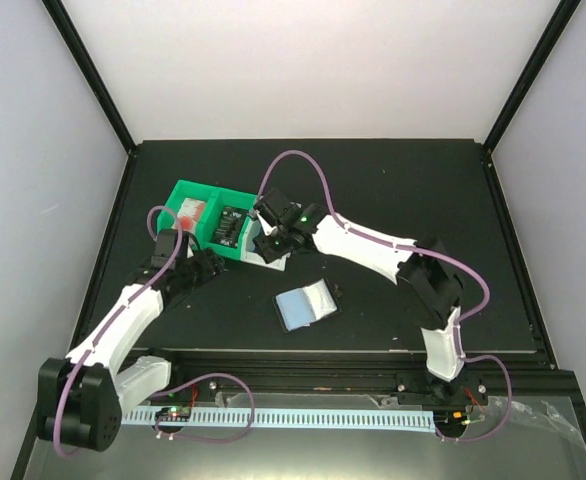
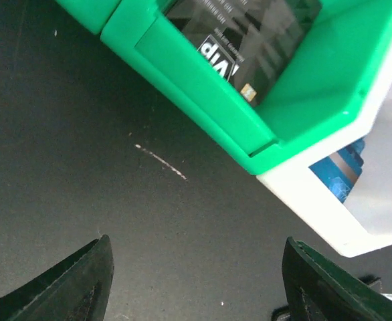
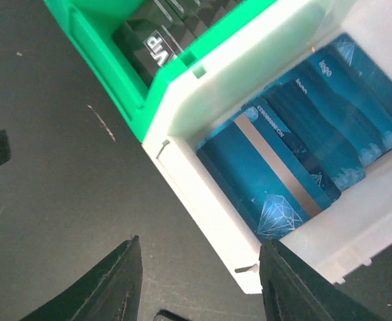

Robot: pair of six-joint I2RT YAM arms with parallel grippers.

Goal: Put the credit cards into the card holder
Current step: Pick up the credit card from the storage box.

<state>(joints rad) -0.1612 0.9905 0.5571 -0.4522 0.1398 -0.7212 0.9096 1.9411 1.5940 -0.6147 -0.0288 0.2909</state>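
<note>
**A:** Where are the credit cards from the right gripper?

**B:** Just ahead of its jaws and off toward the right-hand finger. They are blue, stacked overlapping and leaning in the white bin. The bin's near wall stands between the fingertips and the cards. The jaws stand wide with nothing in them.

**A:** And the left gripper?

**B:** It is also wide and empty, over bare table. The green bin with the black VIP cards is ahead of its jaws, and the blue ones peek out beyond its right finger.

**A:** How will a card handle?

**B:** I'd judge it light, thin and stiff, with a glossy, slippery face. It may flex a little but is unlikely to break. Packed that close, a neighbour could easily ride up with it.

**A:** So where should the gripper take hold?

**B:** On the raised top edge of the nearest card, the one showing the pale stripe. One finger should go on each face, pinching across the thickness.

**A:** And the card holder?

**B:** It lies open on the table, pale sleeves up, well behind both sets of jaws toward the arm bases. It looks soft and light, so I expect it to slide unless the other gripper steadies it.
</note>
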